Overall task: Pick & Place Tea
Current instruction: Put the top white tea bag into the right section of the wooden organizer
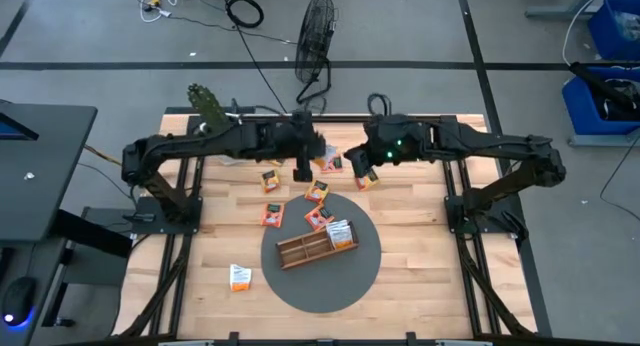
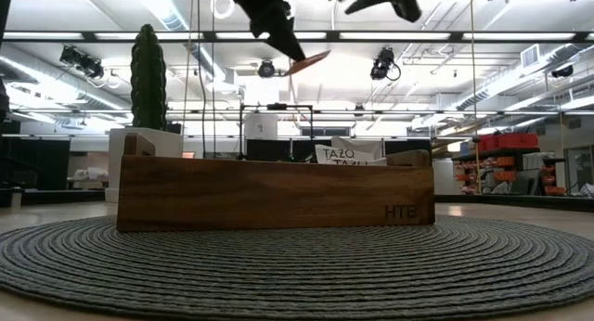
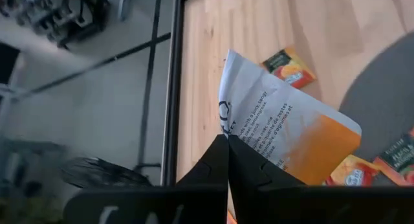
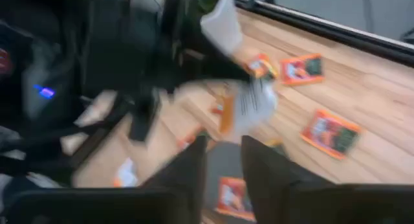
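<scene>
Left tool (image 3: 228, 160) clenches a tea sachet (image 3: 284, 130) aloft near the table's back edge (image 1: 330, 115).

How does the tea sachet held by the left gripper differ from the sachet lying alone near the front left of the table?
The held sachet is up in the air, pinched in the shut left gripper; the lone sachet lies flat on the wooden table.
The held sachet is over the back of the table, beside other sachets; the lone sachet sits apart, left of the round grey mat.
Both are white and orange.
</scene>
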{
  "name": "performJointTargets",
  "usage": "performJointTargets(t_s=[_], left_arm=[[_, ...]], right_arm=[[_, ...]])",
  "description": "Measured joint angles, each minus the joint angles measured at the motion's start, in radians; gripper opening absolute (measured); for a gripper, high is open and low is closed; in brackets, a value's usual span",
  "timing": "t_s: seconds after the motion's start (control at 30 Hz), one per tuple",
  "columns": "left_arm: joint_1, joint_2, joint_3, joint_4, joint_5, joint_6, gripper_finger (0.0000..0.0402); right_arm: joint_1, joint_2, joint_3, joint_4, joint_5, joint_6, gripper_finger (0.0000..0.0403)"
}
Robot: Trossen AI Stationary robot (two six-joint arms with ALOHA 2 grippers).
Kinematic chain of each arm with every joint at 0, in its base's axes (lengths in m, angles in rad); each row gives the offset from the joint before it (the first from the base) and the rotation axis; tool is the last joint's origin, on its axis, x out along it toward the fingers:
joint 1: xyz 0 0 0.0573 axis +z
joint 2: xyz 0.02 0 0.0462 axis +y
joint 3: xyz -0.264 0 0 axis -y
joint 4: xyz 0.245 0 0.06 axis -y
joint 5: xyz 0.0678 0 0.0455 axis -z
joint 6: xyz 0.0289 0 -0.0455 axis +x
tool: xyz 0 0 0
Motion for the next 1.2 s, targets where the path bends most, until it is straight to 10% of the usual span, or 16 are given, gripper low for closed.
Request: performJointTargets(t_s=[0.23, 0.53, 0.83, 1.2], left_arm=[[-0.108, 0.000, 0.000, 0.033, -0.063, 0.036, 0.0001], [-0.163, -0.005, 0.000, 0.066, -0.096, 0.062, 0.0001], [-0.166, -0.005, 0.000, 0.065, -0.117, 0.071, 0.0001], [-0.166, -0.005, 0.000, 0.068, -0.113, 0.064, 0.0005]], right_arm=[[-0.084, 0.020, -0.001, -0.039, -0.166, 0.012, 0.0223], [-0.094, 0.080, -0.001, -0.036, -0.306, 0.003, 0.0235], [-0.093, 0.099, -0.001, -0.025, -0.350, -0.001, 0.0179], [-0.092, 0.098, -0.001, -0.030, -0.383, -0.065, 0.0010]])
